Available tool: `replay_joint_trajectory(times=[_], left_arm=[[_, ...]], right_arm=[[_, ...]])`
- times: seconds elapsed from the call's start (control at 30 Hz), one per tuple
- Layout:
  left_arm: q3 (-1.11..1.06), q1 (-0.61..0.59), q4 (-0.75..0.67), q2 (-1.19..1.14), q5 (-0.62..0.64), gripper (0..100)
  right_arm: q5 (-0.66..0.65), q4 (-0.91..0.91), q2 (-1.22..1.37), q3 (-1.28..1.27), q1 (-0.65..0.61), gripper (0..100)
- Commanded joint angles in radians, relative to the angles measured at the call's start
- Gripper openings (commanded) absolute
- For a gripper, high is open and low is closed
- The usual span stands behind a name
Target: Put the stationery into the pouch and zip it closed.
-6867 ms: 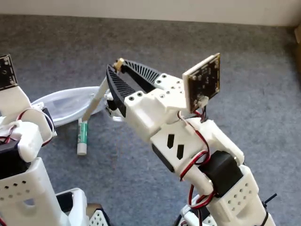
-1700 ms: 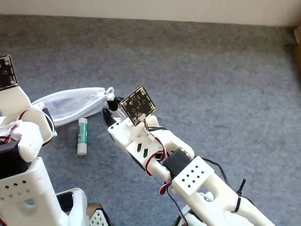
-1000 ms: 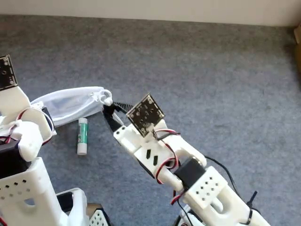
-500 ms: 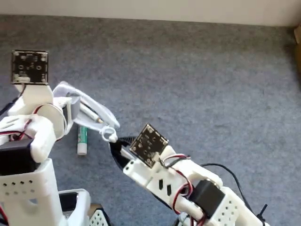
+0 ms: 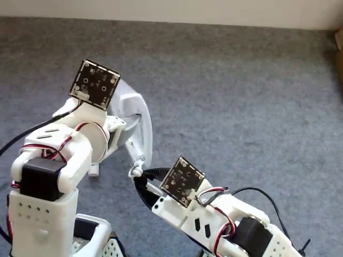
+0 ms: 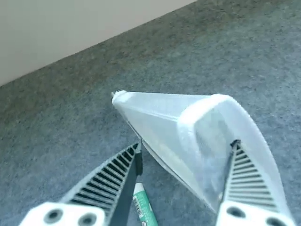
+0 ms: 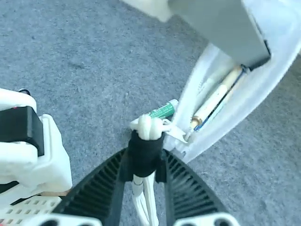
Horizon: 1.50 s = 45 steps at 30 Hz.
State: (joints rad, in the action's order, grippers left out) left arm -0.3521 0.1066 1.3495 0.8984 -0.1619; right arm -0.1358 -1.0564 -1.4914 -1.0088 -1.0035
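The pouch [image 5: 143, 126] is up off the table [image 5: 241, 96], strung between the two arms! The left gripper [image 6: 185, 147] has its fingers spread wide at the pouch's upper end, and the white mesh body hangs down and away from there. At the lower end, the right gripper [image 7: 145, 155] has its fingers pinched tight on the zip pull [image 7: 148, 127], a knotted white cord. So the pouch's long axis runs straight from one gripper to the other, and that is the line the zip must travel: from the right fingers up towards the left. But look at the mouth, it gapes wide, and a pen [image 7: 217, 98] lies inside along the pouch's length. The green-capped glue stick [image 7: 162, 111] is outside it, flat on the table under the hanging pouch, just beside the left arm's base. That is the catch, by my reckoning: the left arm is the nearer one, yet its open fingers are still at the pouch, so they must move away before the stick can go in. Zipping now would shut it out. The table is covered in grey carpet-like cloth, with a pale wall [image 5: 161, 9] along its far edge.
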Motion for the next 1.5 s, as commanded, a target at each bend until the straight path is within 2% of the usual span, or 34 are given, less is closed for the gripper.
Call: replay_joint_trajectory(times=[0.0,0.37,0.67,1.07,1.2,1.33,1.47], left_arm=[[0.013,0.058,-0.029,-0.001,-0.009,29],[0.042,0.090,-0.012,0.008,-0.009,28],[0.171,0.088,0.117,0.008,-0.012,28],[0.292,0.087,0.359,0.028,-0.152,28],[0.236,0.087,0.368,0.153,-0.210,28],[0.099,0.084,0.361,0.288,-0.269,28],[-0.045,-0.013,0.305,0.344,-0.293,29]], right_arm=[[-0.006,-0.002,-0.021,0.010,-0.008,0.5],[-0.006,-0.002,-0.024,0.010,0.028,0.5],[-0.006,0.001,-0.024,0.010,0.062,0.5],[-0.005,0.041,-0.024,0.015,0.073,0.5],[-0.005,0.101,-0.024,0.012,0.148,0.5],[-0.005,0.111,-0.024,0.018,0.162,0.5],[-0.005,0.111,-0.024,0.019,0.165,0.5]])
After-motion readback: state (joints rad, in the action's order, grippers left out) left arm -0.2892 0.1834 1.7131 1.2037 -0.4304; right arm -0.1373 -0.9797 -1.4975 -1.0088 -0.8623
